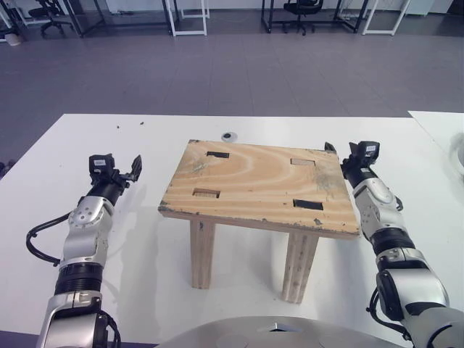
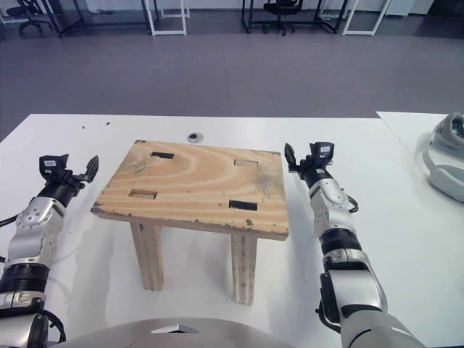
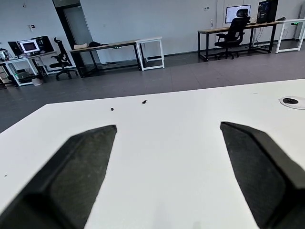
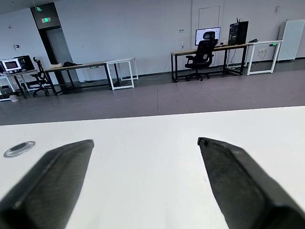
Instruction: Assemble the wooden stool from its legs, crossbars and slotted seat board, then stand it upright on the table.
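One stool (image 1: pixel 261 185) in the left eye view, upright on the white table (image 1: pixel 138 275), seat face up and legs down. It stands between the two grippers. The seat's long axis runs from one gripper toward the other, slightly skewed. Four slots (image 1: pixel 308 205) counted in the seat. Two legs (image 1: pixel 201 254) seen at the near edge; any behind are hidden by the board. The left gripper (image 1: pixel 125 172) sits apart from the seat's left edge. The right gripper (image 1: pixel 342 154) is just beside the far right corner; contact cannot be told. One round grommet (image 1: pixel 230 135) lies beyond the stool's far edge.

Right eye view: same layout. One grey headset-like object (image 2: pixel 446 156), possibly goggles, rests on a neighbouring surface well out past the right gripper.

Left wrist view: two dark fingers (image 3: pixel 71 181) spread wide, bare tabletop between them, nothing gripped. Two small dark specks (image 3: pixel 112 109) on the table ahead.

Right wrist view: two fingertips (image 4: pixel 238 186) likewise held apart, nothing between them, with the grommet off to one side.
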Robot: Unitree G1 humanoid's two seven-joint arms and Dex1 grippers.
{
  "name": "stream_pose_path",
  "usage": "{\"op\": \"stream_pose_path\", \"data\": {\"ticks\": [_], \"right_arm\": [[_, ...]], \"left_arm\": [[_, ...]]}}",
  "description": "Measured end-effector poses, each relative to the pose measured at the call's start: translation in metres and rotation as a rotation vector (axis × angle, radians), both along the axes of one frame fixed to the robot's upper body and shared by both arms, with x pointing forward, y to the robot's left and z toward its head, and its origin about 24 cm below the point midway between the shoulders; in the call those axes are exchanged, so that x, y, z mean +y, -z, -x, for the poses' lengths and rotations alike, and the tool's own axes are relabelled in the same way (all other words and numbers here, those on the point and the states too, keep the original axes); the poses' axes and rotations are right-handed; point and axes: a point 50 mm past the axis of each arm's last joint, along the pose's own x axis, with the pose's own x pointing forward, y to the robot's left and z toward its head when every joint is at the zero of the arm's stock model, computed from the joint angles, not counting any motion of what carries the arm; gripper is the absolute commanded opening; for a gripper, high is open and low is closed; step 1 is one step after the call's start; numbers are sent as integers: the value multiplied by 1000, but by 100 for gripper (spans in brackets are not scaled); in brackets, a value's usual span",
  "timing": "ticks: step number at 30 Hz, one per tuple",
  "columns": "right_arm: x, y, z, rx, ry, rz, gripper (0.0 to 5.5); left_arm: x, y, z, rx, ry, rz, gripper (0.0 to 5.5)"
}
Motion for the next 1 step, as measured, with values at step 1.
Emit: {"op": "stream_pose_path", "data": {"ticks": [1], "right_arm": [[0, 2, 1, 1, -7, 4, 409]], "left_arm": [[-1, 0, 0, -7, 0, -2, 401]]}}
